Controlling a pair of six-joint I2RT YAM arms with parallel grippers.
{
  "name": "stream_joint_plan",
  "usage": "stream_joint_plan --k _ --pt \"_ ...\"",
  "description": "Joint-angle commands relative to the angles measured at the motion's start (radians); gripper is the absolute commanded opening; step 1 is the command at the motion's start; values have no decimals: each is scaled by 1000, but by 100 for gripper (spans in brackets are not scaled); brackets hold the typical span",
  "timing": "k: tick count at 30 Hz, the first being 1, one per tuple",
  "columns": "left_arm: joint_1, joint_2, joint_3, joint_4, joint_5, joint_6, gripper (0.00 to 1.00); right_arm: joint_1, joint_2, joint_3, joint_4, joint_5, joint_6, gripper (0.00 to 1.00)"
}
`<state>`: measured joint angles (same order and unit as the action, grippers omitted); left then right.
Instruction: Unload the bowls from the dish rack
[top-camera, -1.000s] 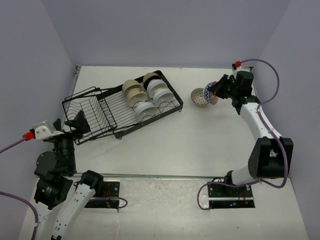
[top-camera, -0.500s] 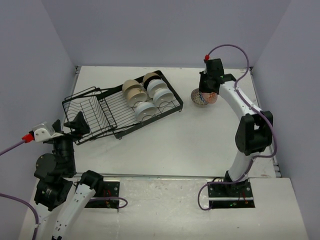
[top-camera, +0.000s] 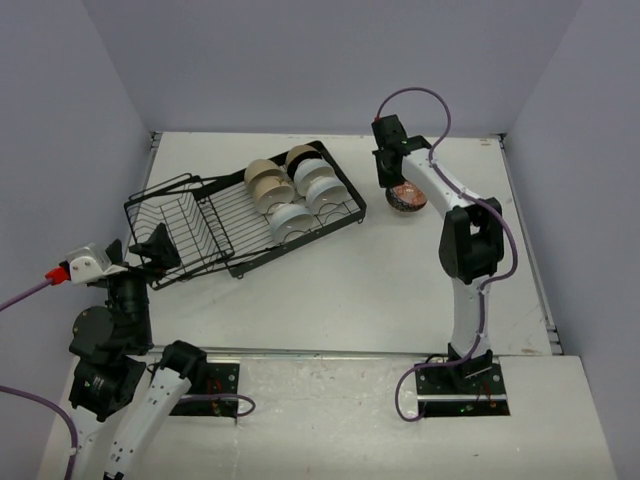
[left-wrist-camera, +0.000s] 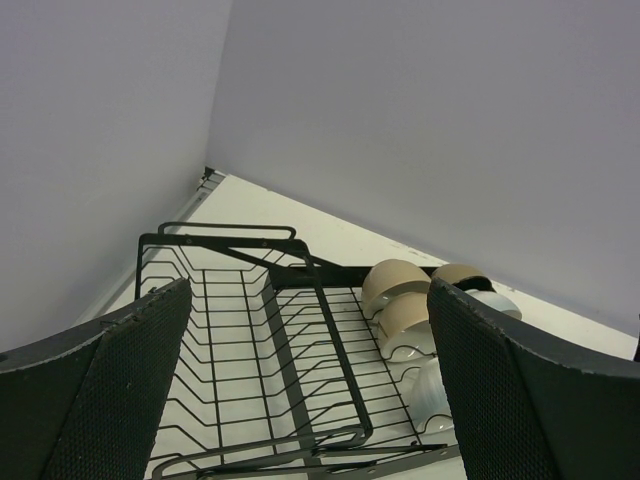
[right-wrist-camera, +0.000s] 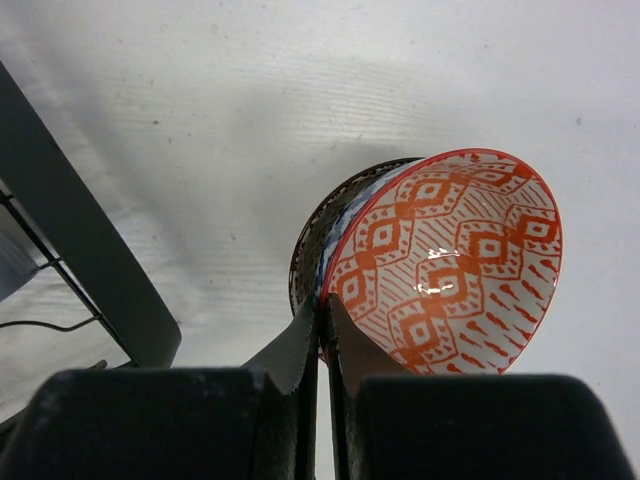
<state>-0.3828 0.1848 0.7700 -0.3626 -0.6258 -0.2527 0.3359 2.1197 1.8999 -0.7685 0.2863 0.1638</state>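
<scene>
The black wire dish rack (top-camera: 200, 225) lies left of centre and also fills the left wrist view (left-wrist-camera: 260, 340). It holds beige bowls (top-camera: 268, 181) and white bowls (top-camera: 320, 186) at its right end, which also show in the left wrist view (left-wrist-camera: 400, 300). My right gripper (top-camera: 392, 178) is shut on the rim of an orange-patterned bowl (right-wrist-camera: 450, 260). That bowl sits tilted in a dark speckled bowl (right-wrist-camera: 330, 225) on the table right of the rack (top-camera: 408, 198). My left gripper (left-wrist-camera: 310, 395) is open and empty, above the rack's near left end (top-camera: 152, 250).
The white table (top-camera: 400, 280) is walled at the back and both sides. The rack's deeper basket section (top-camera: 165, 225) holds nothing. The right arm arches over the table's right half.
My right wrist has swung a little left over the bowls, to a spot just right of the rack. The left arm has hardly moved.
</scene>
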Motion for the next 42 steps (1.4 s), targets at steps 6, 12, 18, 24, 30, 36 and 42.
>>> stream_joint_plan --k 6,12,18,24,30,36,42 --pt "-10 -5 -12 22 -11 -5 100 44 72 108 -84 149 -58 0" --pt "-13 -10 -12 22 -11 -3 100 71 85 97 -106 214 -61 0" --pt "-22 -15 -12 22 -17 0 100 72 95 99 -117 228 -66 0" --pt "-33 -16 -12 22 -22 4 100 71 94 103 -124 225 -61 23" --pt "-33 -13 -11 24 -22 4 100 72 69 116 -147 211 -47 44" --pt "-33 1 -9 22 -12 6 100 81 2 123 -179 146 -20 48" --pt "-33 67 41 -24 18 -6 100 114 -185 42 -152 47 11 50"
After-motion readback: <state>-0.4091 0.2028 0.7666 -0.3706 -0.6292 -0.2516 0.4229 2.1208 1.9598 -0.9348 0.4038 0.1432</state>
